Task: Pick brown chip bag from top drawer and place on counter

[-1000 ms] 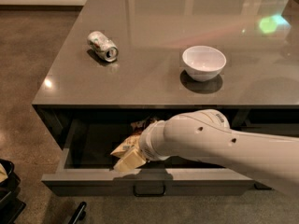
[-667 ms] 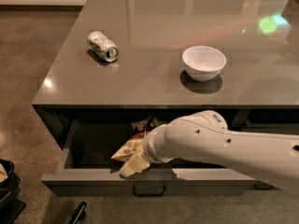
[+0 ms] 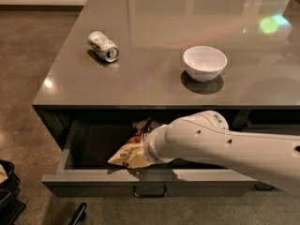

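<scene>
The brown chip bag [image 3: 132, 150] lies crumpled in the open top drawer [image 3: 93, 178], its dark printed side up and pale yellow edges toward the front. My gripper [image 3: 149, 153] is at the end of the white arm, reached down into the drawer right at the bag, and a pale yellow finger of it shows. The drawer is pulled out under the counter [image 3: 154, 86], with its dark pull handle [image 3: 150, 191] on the grey front.
A silver drink can [image 3: 103, 46] lies on its side at the counter's left. A white bowl [image 3: 204, 63] stands at the counter's middle right. A narrower drawer front [image 3: 272, 121] is at the right. Dark robot parts [image 3: 9, 191] are at the bottom left, on a brown floor.
The arm has hardly moved. The bag's pale front end has shifted slightly at the arm's tip.
</scene>
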Motion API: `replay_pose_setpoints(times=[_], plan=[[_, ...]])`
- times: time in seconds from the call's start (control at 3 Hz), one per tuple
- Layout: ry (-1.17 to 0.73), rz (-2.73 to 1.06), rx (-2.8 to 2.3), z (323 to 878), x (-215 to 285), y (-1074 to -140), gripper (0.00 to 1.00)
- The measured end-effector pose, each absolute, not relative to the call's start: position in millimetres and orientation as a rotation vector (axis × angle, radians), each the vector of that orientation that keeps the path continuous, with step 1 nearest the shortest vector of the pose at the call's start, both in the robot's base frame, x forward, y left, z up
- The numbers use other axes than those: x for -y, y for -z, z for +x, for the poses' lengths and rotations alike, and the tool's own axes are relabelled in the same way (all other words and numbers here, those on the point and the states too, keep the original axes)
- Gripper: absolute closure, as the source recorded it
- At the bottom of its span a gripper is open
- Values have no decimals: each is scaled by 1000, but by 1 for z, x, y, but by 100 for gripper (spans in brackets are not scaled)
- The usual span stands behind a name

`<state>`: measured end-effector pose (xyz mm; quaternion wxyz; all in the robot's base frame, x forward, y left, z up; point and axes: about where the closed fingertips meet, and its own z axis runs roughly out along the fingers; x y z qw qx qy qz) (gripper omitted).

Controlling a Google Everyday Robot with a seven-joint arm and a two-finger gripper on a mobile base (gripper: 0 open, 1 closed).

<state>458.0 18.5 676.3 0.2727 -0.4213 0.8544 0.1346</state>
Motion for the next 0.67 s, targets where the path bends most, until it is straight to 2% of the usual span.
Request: replay_pose_setpoints(times=[0.67], plan=[[-370,-1144,-2269,461,-12,-691,86]])
